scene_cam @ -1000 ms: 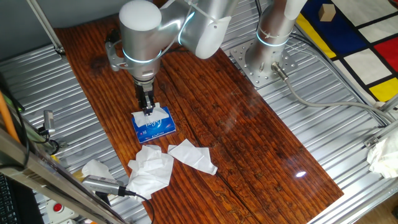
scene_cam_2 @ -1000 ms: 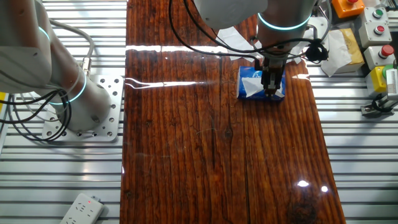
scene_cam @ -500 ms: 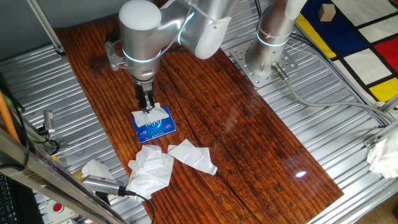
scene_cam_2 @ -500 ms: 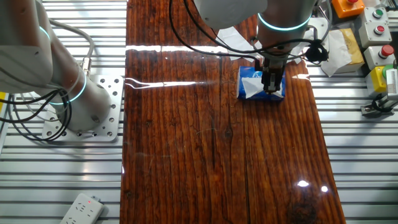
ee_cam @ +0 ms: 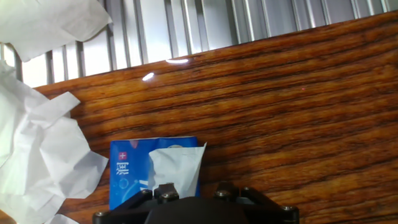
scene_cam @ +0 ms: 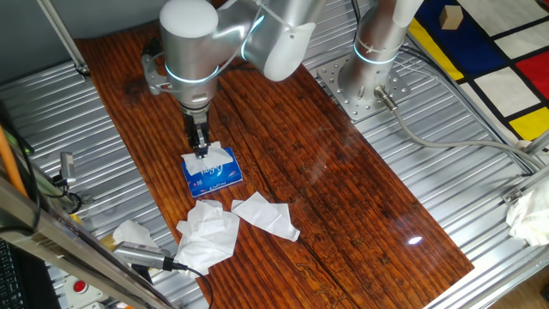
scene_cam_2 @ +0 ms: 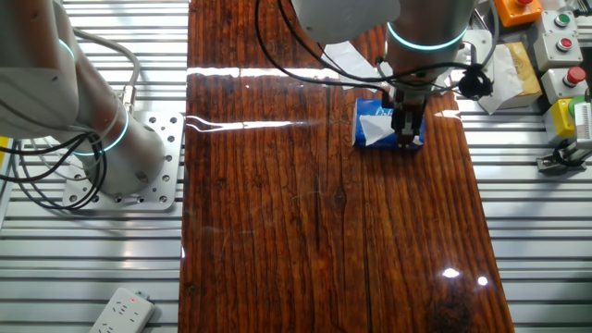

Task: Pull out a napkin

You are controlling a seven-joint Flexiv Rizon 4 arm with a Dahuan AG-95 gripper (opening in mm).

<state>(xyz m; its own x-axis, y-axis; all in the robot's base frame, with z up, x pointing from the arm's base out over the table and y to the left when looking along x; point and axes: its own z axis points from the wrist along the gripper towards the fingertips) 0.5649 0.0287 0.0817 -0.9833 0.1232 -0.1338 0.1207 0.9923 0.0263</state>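
Observation:
A small blue tissue pack (scene_cam: pixel 214 175) lies on the wooden table, also in the other fixed view (scene_cam_2: pixel 370 110) and the hand view (ee_cam: pixel 128 173). A white napkin (ee_cam: pixel 178 163) sticks up out of its slot, showing as a white tuft in both fixed views (scene_cam: pixel 212 154) (scene_cam_2: pixel 374 132). My gripper (scene_cam: pixel 202 153) points straight down over the pack, its narrow fingers slightly apart at the napkin's top; it also shows in the other fixed view (scene_cam_2: pixel 405 139). In the hand view the fingertips show at the bottom edge, with a gap between them.
Several loose crumpled napkins (scene_cam: pixel 208 236) (scene_cam: pixel 268 215) lie on the table in front of the pack, and at the left of the hand view (ee_cam: pixel 37 155). A second arm's base (scene_cam_2: pixel 120 157) stands on the metal bench. Button boxes (scene_cam_2: pixel 555 37) sit beside the table.
My gripper has hardly moved over the pack, with the napkin tuft still at its fingertips. The pack has not moved.

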